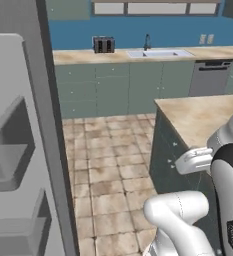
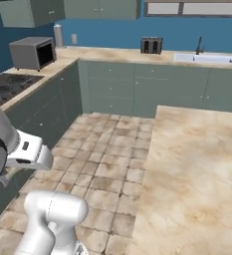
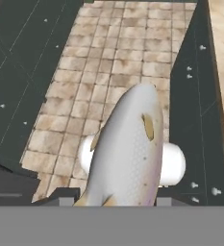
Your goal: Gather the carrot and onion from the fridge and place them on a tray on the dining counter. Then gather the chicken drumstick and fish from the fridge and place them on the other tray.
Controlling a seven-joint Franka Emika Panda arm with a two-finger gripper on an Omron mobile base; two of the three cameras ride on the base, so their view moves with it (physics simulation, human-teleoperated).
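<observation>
A teal-cabinet kitchen with a tiled floor [image 3: 108, 62] and a beige tabletop [image 2: 197, 164] to the right; the gripper [image 3: 111, 202] is clamped on one fish [image 3: 128, 153], held over the floor beside the counter; the step looks like carrying it to a tray; next, reach over the tabletop and lower it; one toaster [image 2: 151, 45], one microwave [image 2: 33, 53].

Fish [image 3: 130, 149] above floor [image 3: 108, 62] (between cabinets).
</observation>
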